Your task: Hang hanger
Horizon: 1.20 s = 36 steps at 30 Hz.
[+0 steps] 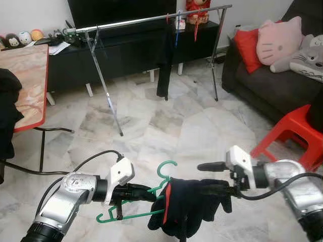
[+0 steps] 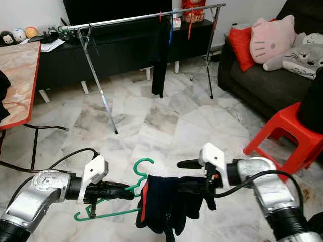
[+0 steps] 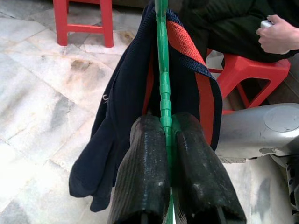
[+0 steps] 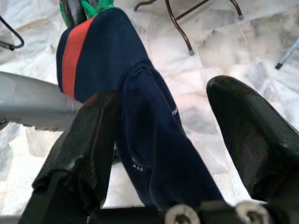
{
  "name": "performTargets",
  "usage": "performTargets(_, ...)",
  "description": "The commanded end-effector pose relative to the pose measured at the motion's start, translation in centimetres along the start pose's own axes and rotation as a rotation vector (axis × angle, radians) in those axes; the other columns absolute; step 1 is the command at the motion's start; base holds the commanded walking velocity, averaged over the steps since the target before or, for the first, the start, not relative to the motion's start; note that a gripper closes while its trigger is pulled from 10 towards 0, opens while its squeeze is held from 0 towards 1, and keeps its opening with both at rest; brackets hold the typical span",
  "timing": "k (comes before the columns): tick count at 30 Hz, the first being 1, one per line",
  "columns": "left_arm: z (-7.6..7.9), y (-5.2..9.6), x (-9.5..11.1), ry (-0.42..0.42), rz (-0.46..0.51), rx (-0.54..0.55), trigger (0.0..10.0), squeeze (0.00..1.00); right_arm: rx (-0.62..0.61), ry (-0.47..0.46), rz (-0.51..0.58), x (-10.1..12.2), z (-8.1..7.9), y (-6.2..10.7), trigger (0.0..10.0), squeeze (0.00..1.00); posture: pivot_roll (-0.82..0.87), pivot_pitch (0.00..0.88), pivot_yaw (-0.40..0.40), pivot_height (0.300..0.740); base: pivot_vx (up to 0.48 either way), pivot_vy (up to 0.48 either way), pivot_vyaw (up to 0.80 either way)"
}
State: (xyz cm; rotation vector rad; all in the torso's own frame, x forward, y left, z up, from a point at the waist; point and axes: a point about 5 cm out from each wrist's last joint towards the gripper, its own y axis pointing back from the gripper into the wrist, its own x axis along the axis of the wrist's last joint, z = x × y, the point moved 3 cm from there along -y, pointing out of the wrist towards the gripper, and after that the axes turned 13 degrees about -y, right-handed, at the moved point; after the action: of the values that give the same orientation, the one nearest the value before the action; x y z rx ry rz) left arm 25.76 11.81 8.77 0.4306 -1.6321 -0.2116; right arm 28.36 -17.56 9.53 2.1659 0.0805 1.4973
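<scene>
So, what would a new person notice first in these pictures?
Low in front, the left gripper is shut on a green hanger with a dark navy garment draped over it, while the right gripper stands open around the cloth. Across the marble floor stands a metal clothes rail, before a black TV cabinet.

The left gripper [image 1: 144, 193] has black fingers pinched on a bright green hanger [image 1: 162, 174]. Over it, just beside those fingers, hangs a navy garment [image 1: 189, 206] with a red-orange stripe edged in a fine knitted weave. The right gripper [image 2: 194, 175], black-fingered with a white housing on a silver arm, has that navy cloth lying between its spread fingers. Beneath both lies a floor [image 1: 166, 126] of pale grey-veined marble. Beyond the right gripper stands a red stool [image 1: 292, 133]; ahead, a silver rack [image 1: 151, 20] carries a black garment [image 1: 164, 60].
</scene>
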Motion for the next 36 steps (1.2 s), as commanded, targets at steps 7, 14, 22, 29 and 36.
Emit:
performTargets(7,0.3,-0.4,1.4,-0.041,0.037,-0.047,10.0,0.00,0.017,-0.027,0.007,-0.4,0.0,-0.7,10.0,0.00,-0.06,0.003,0.002,0.740,0.000,0.000,0.00)
performTargets(14,0.5,-0.8,1.6,-0.045,0.045,-0.046,10.0,0.00,0.023,-0.052,-0.044,-1.5,0.0,-1.3,10.0,0.00,-0.06,0.000,-0.009,0.740,0.000,0.000,0.00)
performTargets(22,0.5,-1.3,1.9,-0.054,0.056,-0.035,10.0,0.00,0.051,-0.067,-0.052,-2.1,-0.3,-1.3,10.0,0.00,-0.05,0.000,-0.024,0.740,0.000,0.000,0.00)
performTargets(29,0.3,-1.7,2.4,-0.085,0.061,-0.024,10.0,0.00,0.050,-0.080,-0.082,-2.8,-0.1,-2.1,10.0,0.00,-0.04,0.000,-0.041,0.740,0.000,0.000,0.00)
performTargets(36,0.2,-1.9,3.1,-0.110,0.074,-0.028,10.0,0.00,0.026,-0.078,-0.096,-3.2,0.1,-2.8,10.0,0.00,-0.04,0.000,-0.044,0.740,0.000,0.000,0.00)
